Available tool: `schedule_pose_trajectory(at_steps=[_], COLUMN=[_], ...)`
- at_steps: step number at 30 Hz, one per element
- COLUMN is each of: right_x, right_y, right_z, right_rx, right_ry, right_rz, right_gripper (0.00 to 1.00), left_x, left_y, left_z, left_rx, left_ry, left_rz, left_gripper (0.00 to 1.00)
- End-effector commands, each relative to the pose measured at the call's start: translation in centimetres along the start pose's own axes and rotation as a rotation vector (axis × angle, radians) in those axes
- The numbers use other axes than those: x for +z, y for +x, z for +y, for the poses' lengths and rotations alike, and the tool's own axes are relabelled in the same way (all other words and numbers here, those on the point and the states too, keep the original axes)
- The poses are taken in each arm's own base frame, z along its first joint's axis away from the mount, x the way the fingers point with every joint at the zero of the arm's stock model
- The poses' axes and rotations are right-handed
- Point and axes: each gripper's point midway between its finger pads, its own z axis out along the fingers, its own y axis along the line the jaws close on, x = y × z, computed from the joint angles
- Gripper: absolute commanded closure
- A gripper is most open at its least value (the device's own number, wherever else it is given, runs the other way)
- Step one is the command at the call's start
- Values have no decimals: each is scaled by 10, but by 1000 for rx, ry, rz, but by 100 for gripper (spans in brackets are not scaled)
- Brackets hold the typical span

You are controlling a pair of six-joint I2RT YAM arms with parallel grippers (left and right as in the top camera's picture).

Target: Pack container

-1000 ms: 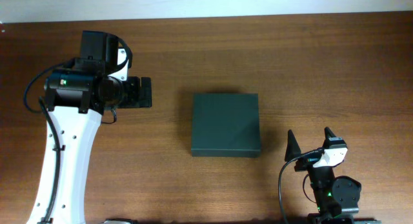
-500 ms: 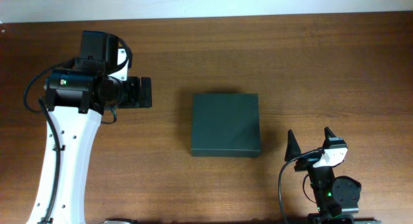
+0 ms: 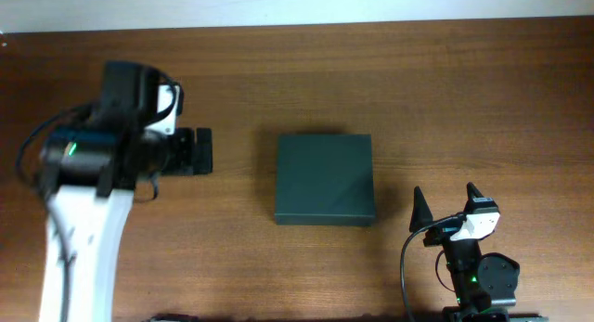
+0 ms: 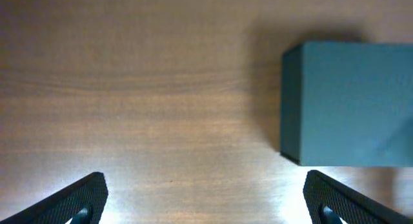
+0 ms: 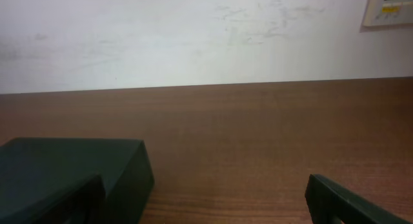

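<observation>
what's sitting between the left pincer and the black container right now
Nothing visible. Only bare wooden table lies between the open left pincer and the container. The left wrist view shows the same unobstructed wood right up to the container's near side.

Nothing can be read in any view: no text, label, brand or number. The only thing resembling a sign is a small pale panel (image 5: 389,8) on the wall (image 5: 161,37), seen from the right wrist, well above and to the right of the container (image 5: 64,153). It bears a short orange mark, too small and blurred to make out.
</observation>
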Motion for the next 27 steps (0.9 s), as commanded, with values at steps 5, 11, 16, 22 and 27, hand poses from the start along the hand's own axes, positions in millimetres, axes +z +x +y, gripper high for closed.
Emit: schedule_pose_trajectory(at_steps=[5, 11, 16, 22, 27], right_x=[0, 0, 0, 0, 0], right_y=[1, 1, 1, 1, 2], right_z=[2, 2, 2, 2, 2], right_rx=[7, 7, 7, 7, 7], right_ry=[-9, -9, -9, -9, -9], right_rz=[0, 0, 0, 0, 1], right_gripper=[1, 1, 1, 1, 1], left_x=[-78, -101, -80, -62, -55], left_y=[-6, 17, 43, 50, 49], left_z=[-4, 2, 8, -3, -10], left_rx=[1, -9, -26, -30, -4], left_ry=[58, 61, 59, 143, 195], left_rz=[-345, -522, -573, -715, -866], left_gripper=[1, 1, 1, 1, 1])
